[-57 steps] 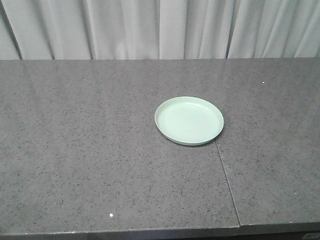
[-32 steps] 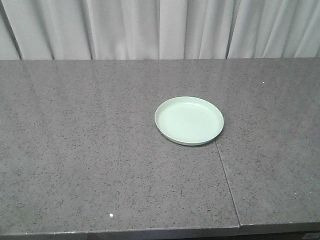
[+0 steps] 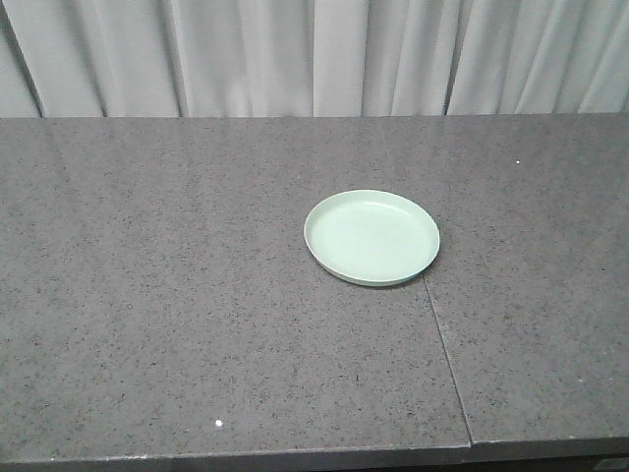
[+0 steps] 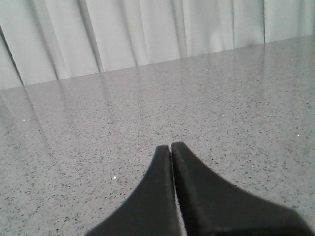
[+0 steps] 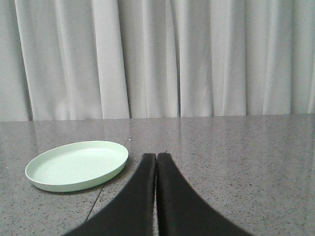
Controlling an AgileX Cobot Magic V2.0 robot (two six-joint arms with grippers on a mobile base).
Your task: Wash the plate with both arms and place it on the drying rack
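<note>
The pale mint-green plate (image 3: 371, 237) lies flat and empty on the grey speckled counter, a little right of the middle in the front view. In the right wrist view the plate (image 5: 77, 165) sits low at the left, and my right gripper (image 5: 156, 155) is shut with nothing in it, just to the right of the plate's rim and apart from it. My left gripper (image 4: 171, 146) is shut too, over bare counter, with no plate in its view. Neither arm shows in the front view. The drying rack is out of view.
A thin seam (image 3: 444, 354) runs through the counter (image 3: 177, 295) from the plate's near edge toward the front edge. White curtains (image 3: 314, 54) hang behind the counter's far edge. A small white speck (image 3: 217, 423) lies near the front.
</note>
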